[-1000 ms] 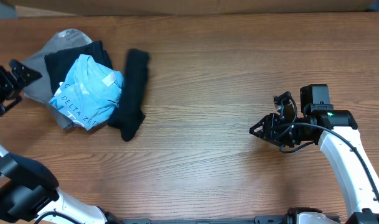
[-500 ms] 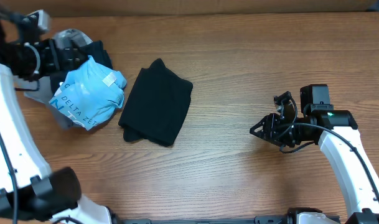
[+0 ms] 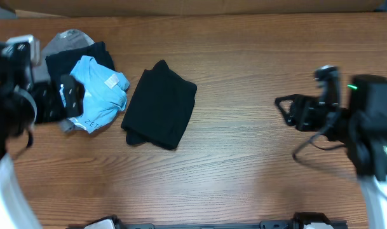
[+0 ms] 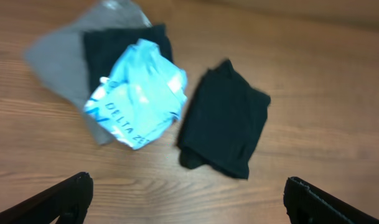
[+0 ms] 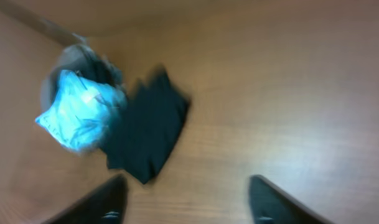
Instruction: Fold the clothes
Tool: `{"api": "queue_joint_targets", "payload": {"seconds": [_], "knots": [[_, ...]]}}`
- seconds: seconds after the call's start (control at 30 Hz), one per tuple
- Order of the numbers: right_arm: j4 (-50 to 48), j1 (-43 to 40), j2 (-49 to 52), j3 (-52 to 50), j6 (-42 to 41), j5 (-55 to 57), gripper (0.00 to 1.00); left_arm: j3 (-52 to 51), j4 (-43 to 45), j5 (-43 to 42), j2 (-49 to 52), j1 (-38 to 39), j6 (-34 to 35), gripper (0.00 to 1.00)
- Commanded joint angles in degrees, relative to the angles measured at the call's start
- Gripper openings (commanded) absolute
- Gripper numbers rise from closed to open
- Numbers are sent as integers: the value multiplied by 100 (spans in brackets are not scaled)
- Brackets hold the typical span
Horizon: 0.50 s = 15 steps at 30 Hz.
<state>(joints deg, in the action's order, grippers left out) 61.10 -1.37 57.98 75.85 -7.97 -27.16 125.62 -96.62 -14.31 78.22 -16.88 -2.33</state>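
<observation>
A folded black garment lies flat on the wooden table left of centre; it also shows in the left wrist view and the right wrist view. To its left is a heap of clothes: a light blue printed shirt on top of a dark garment and a grey one. My left gripper is open and empty, raised above the table's left side. My right gripper is open and empty, raised at the right and blurred.
The brown wooden table runs across the whole view. A cardboard-coloured edge lines the far side. The heap also shows in the left wrist view and the right wrist view.
The black garment went from a narrow strip to a wider folded rectangle, now lying free. Both arms have lifted up toward the camera; the left gripper left the heap.
</observation>
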Motion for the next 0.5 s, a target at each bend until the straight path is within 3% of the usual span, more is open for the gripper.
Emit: {"api": "queue_joint_targets", "payload": {"seconds": [0.0,0.03,0.47], "knots": [[28,11,-584,555,72,164,93,52,-17,529,-625,-7,518,100],[35,11,-715,625,72,164,100,52,-17,608,-846,-7,592,100],[337,11,-1233,629,66,162,100,52,-17,986,-2446,4,662,100]]}}
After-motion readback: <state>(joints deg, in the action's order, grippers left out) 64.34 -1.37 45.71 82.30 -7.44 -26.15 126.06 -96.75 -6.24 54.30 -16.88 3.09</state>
